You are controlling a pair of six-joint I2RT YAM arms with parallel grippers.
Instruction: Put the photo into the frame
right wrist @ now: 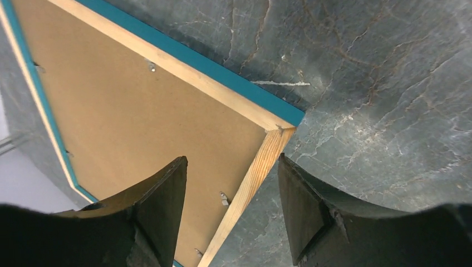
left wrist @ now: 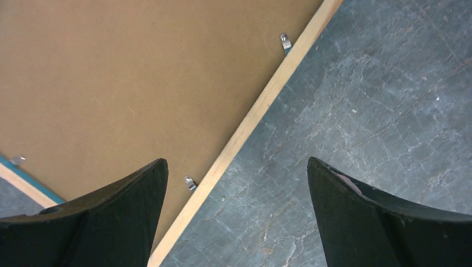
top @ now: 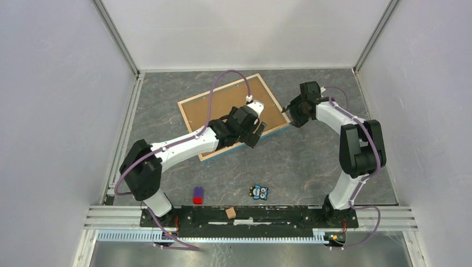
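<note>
The frame (top: 187, 123) lies face down on the grey table, wood-coloured back rim up and its blue face showing at the edges. The brown backing board (top: 228, 105) sits inside it, with small metal clips (left wrist: 190, 182) along the rim. The photo is not in view. My left gripper (top: 256, 133) is open and empty above the frame's near right edge; its wrist view shows the wood rim (left wrist: 261, 105) running between the fingers. My right gripper (top: 289, 114) is open and empty at the frame's right corner, its fingers either side of the wood rim (right wrist: 256, 172).
A red and purple block (top: 197, 195), a small owl figure (top: 258, 192) and a small wooden cube (top: 230, 212) lie near the front rail. White enclosure walls stand on the left, right and back.
</note>
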